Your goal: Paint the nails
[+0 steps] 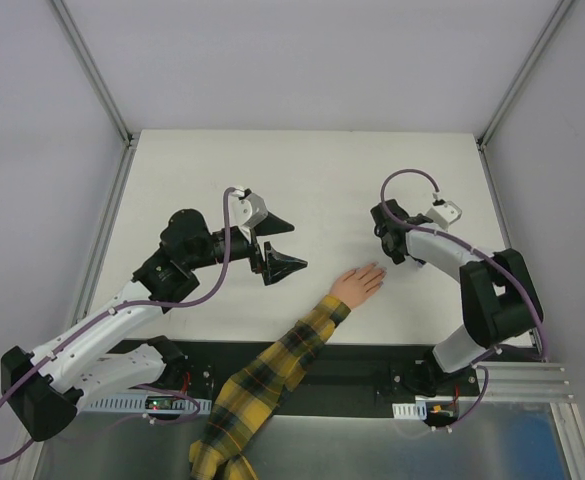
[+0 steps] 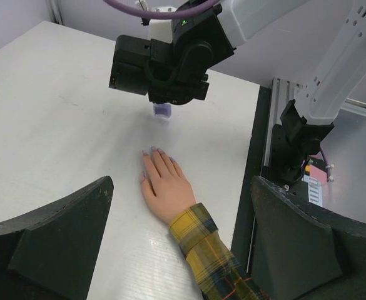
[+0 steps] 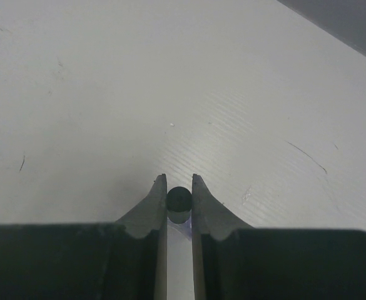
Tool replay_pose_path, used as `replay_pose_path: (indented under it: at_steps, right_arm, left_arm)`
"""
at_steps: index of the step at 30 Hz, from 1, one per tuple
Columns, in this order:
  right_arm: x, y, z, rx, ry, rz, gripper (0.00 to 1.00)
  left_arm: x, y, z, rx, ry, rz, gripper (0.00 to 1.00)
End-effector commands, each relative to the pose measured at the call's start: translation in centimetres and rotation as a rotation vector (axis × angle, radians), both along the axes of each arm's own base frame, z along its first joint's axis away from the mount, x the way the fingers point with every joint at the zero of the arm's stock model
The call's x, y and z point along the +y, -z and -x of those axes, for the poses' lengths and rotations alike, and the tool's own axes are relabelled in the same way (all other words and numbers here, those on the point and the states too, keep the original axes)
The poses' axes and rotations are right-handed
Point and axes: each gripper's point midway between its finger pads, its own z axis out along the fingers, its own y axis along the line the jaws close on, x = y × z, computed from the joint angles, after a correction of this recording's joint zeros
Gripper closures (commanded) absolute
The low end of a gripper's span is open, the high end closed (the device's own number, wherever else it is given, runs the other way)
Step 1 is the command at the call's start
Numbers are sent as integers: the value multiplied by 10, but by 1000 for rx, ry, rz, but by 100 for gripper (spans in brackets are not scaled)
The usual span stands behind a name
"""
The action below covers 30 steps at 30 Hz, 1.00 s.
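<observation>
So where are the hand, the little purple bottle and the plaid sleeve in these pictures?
hand (image 2: 165, 186): left wrist view, on the back of the hand.
purple bottle (image 2: 162, 110): left wrist view, on its purple body.
plaid sleeve (image 1: 272, 370): top external view, on the forearm stretch.

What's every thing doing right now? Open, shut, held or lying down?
left gripper: open, holding nothing.
right gripper: shut on the purple bottle.
purple bottle: held, dark cap on.
hand: lying flat on the table, palm down.
nails: look a bit purple.
</observation>
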Motion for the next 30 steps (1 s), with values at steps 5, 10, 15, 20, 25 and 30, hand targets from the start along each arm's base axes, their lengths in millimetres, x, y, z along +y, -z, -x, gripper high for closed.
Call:
replay_pose_path:
  at_steps: [5,10,15,20,25,30]
  right_arm:
    - [10,-8,-2,-94,4,78,90]
    - [10,-8,-5,-78,4,82,89]
    - [12,-7,-9,-60,-5,88,89]
    - [13,-6,-9,-52,-7,84,82]
    - [13,-6,-9,-51,-6,84,79]
    - [13,-6,-8,-48,-9,84,72]
  left_arm:
    - [4,-26,5,-57,9,69,10]
    - [4,-27,6,-60,9,73,10]
    - [4,-28,7,-59,14,77,10]
    - [4,-29,8,-61,17,81,10]
    - [4,-29,8,-61,15,81,10]
    - [4,-29,7,-59,17,79,10]
